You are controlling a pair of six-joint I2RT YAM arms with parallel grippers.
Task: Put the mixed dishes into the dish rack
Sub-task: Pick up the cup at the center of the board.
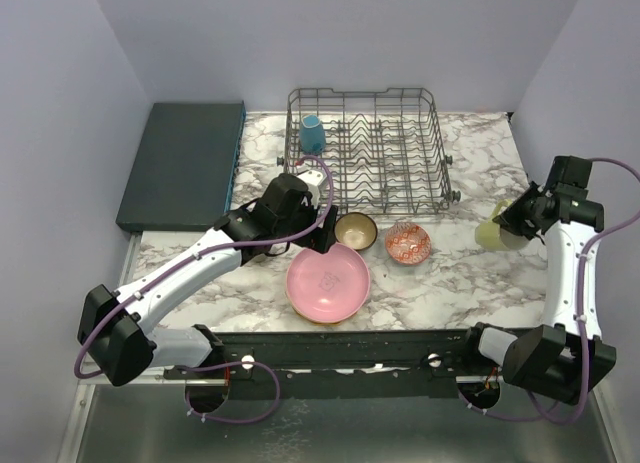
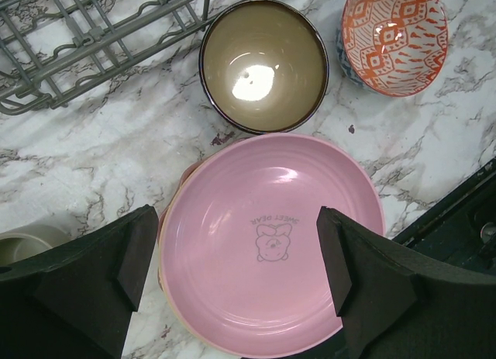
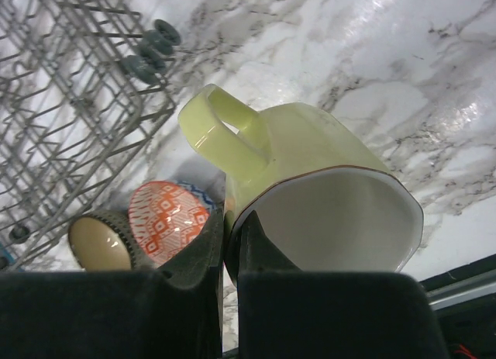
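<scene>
My right end effector (image 3: 230,239), pinching the yellow mug (image 3: 310,165) by its rim right of the dish rack (image 1: 365,90), may let it swing and slip; my left end effector (image 2: 236,254) hovers spread over the pink plate (image 2: 271,297).

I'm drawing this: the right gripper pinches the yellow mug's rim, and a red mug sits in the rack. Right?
Not quite. The top view shows a blue mug, not a red one, in the dish rack. The right gripper does pinch the yellow mug's rim.
</scene>
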